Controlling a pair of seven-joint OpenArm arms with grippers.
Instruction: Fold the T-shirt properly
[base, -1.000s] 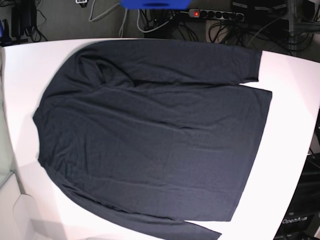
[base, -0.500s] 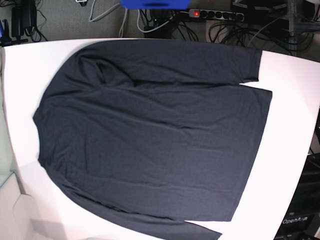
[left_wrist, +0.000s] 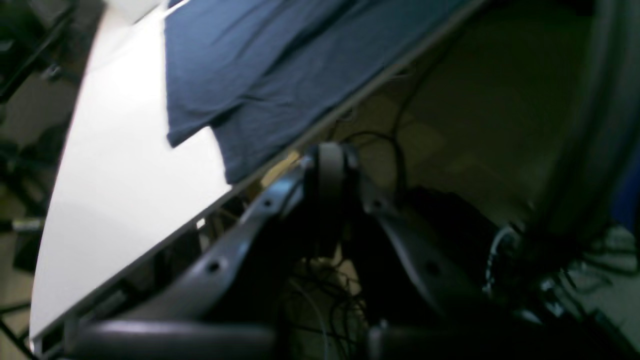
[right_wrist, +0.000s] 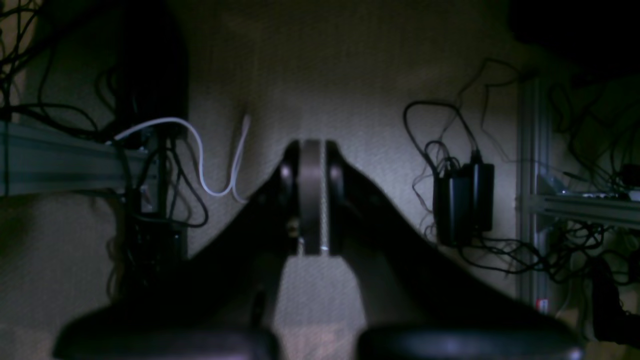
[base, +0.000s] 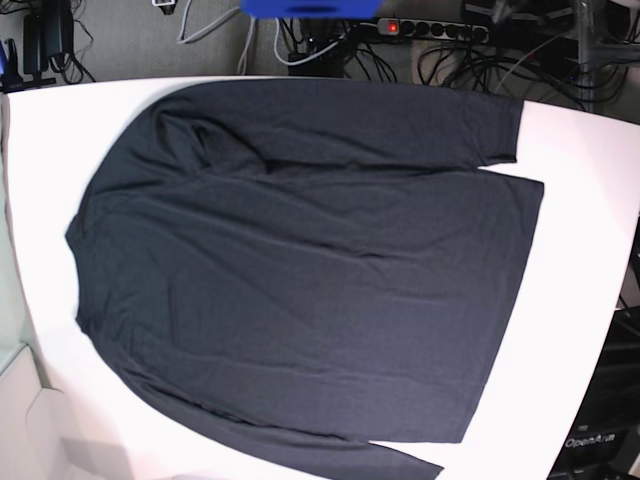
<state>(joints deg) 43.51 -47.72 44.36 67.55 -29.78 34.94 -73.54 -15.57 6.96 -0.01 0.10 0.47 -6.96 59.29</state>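
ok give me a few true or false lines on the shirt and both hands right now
1. The shirt lies spread flat on the white table. True.
2. The left hand grips the shirt's sleeve. False: it is shut on nothing, beside the table edge.
3. The right hand is shut and empty. True.
4. The shirt is already folded in half. False: it lies fully open, sleeves along its sides.
5. A power strip lies on the floor past the table. True.
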